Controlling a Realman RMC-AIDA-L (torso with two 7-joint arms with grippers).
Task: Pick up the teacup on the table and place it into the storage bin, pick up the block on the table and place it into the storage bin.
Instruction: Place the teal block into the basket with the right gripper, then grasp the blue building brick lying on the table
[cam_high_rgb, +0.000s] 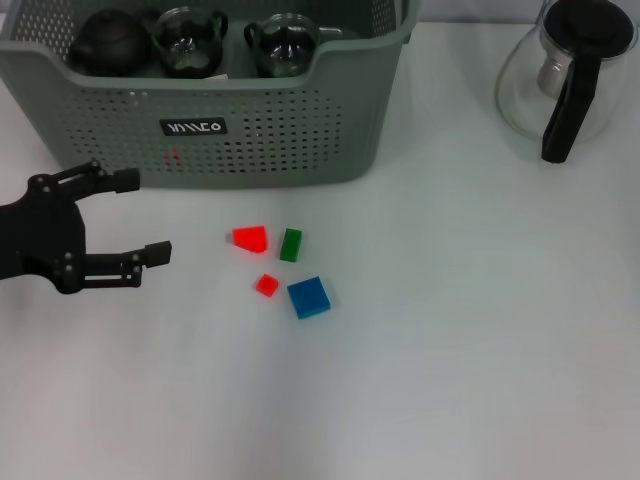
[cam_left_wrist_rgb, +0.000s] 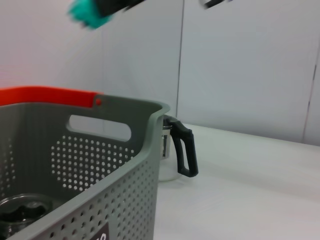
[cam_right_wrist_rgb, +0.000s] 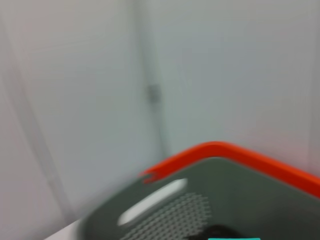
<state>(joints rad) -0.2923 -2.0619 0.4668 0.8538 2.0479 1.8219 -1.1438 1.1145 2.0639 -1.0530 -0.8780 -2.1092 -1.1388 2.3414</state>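
Observation:
The grey-green storage bin (cam_high_rgb: 250, 120) stands at the back left and holds a dark teapot (cam_high_rgb: 108, 42) and two glass teacups (cam_high_rgb: 190, 42). Its wall also shows in the left wrist view (cam_left_wrist_rgb: 100, 165). A red wedge block (cam_high_rgb: 249, 238), a green block (cam_high_rgb: 290, 244), a small red block (cam_high_rgb: 266, 285) and a blue block (cam_high_rgb: 309, 297) lie on the table in front of the bin. My left gripper (cam_high_rgb: 148, 216) is open and empty, left of the blocks. My right gripper is out of the head view. In the left wrist view it hangs high with a teal block (cam_left_wrist_rgb: 90, 14) at its tip.
A glass carafe (cam_high_rgb: 565, 75) with a black handle stands at the back right and shows beside the bin in the left wrist view (cam_left_wrist_rgb: 180, 152). An orange rim (cam_right_wrist_rgb: 235, 152) runs along the top of the bin's far wall. White table (cam_high_rgb: 450, 350) spreads to the front and right.

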